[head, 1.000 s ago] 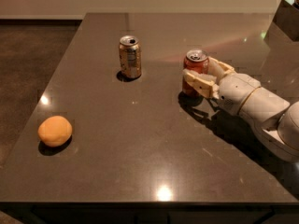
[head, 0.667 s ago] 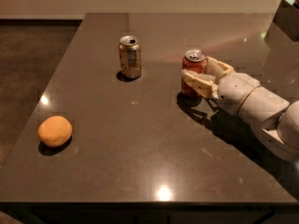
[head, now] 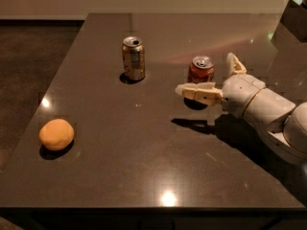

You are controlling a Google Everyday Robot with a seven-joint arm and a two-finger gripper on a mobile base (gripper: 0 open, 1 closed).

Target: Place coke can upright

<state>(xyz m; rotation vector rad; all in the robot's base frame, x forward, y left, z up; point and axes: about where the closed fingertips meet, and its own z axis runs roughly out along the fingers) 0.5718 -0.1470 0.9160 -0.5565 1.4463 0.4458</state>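
Note:
The red coke can [head: 200, 69] stands upright on the dark table [head: 144, 166], right of the middle. My gripper [head: 205, 74] comes in from the right and is open, with its fingers spread wide. One finger [head: 197, 91] points left in front of the can, and the other [head: 235, 63] points up to the can's right. The fingers do not clasp the can. The gripper's shadow [head: 192, 125] lies on the table nearer the front.
A gold can [head: 133, 58] stands upright to the left of the coke can. An orange [head: 56, 134] lies near the table's left front edge. A dark object [head: 293, 18] stands at the far right back corner.
The gripper was closed around the coke can; now its fingers have spread and let go. It has stayed almost in the same place. The can stays upright.

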